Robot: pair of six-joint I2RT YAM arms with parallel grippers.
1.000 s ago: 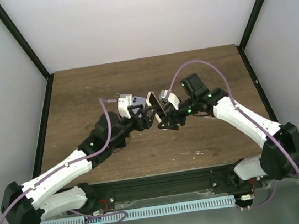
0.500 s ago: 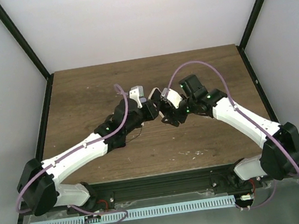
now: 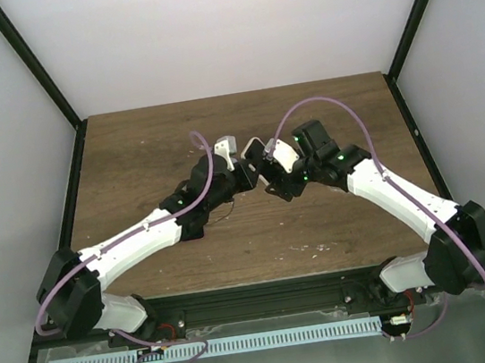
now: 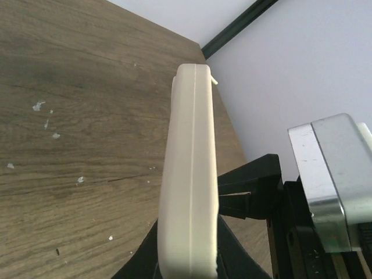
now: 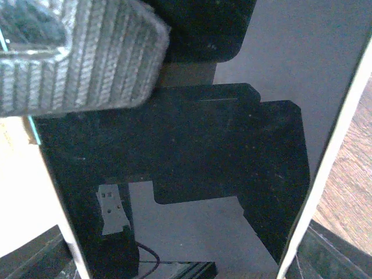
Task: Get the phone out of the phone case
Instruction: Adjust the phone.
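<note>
The cream phone case (image 3: 252, 152) with the phone in it is held up over the table's middle, between the two arms. Seen edge-on in the left wrist view, the phone case (image 4: 189, 174) has my left gripper (image 4: 187, 247) shut across its thickness, one black finger (image 4: 139, 258) on each face. My right gripper (image 3: 270, 174) is shut across the case's width. One of its black fingers (image 4: 250, 189) lies against the case's right side. The right wrist view is filled by the phone's glossy black screen (image 5: 174, 145), framed by the case's cream rim (image 5: 334, 145).
The brown wooden table (image 3: 130, 152) lies below, flecked with small white chips (image 4: 38, 106). Black frame posts (image 3: 36, 66) and white walls close in the sides and back. The right wrist's silver camera housing (image 4: 325, 174) sits close beside the case. A grey ribbed part (image 5: 75, 52) hangs over the screen.
My left arm swung forward and right to the case, and its gripper went from open to shut on the case's edge. The right gripper kept its hold, shifting slightly.
</note>
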